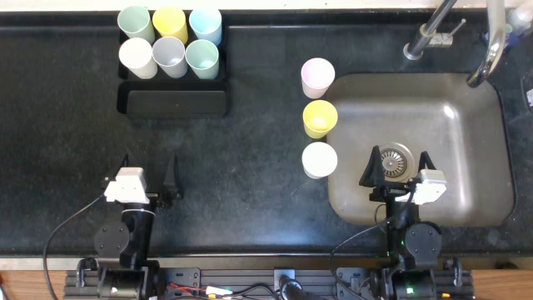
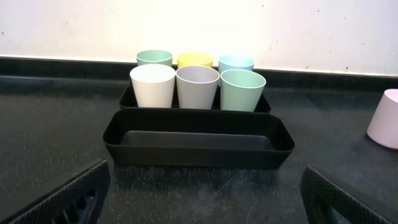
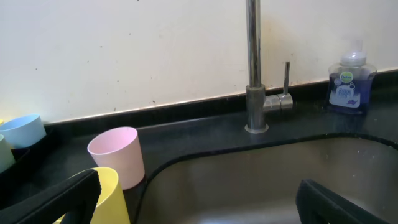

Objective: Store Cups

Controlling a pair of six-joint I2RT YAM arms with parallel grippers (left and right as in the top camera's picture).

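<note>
Dark speckled table [image 1: 250, 167], steel sink [image 1: 466, 108] sunk into its right half, faucet [image 1: 433, 29] at the far edge. Near the far left corner sits a black tray [image 2: 127, 99] packed with six stored cups [image 1: 170, 55], upright, in two rows of three. Just in front of it is a black bin [image 2: 199, 155], nothing in it. Three loose cups stand upright in a line along the sink's left rim: pink cup [image 1: 317, 77] farthest back, yellow cup [image 1: 320, 118] in the middle, white cup [image 1: 319, 159] nearest the arms. Left gripper [image 1: 150, 167] hangs near the front edge facing the bin, fingers spread, holding nothing. Right gripper [image 1: 400, 165] hangs over the sink basin, fingers likewise spread and unloaded. Step in hand, by my reading: the first pick, not yet begun. The white cup looks closest to the right gripper. The next move likely calls for swinging left past the rim, straddling the cup wall, closing gently, then carrying it over to the bin.
</note>
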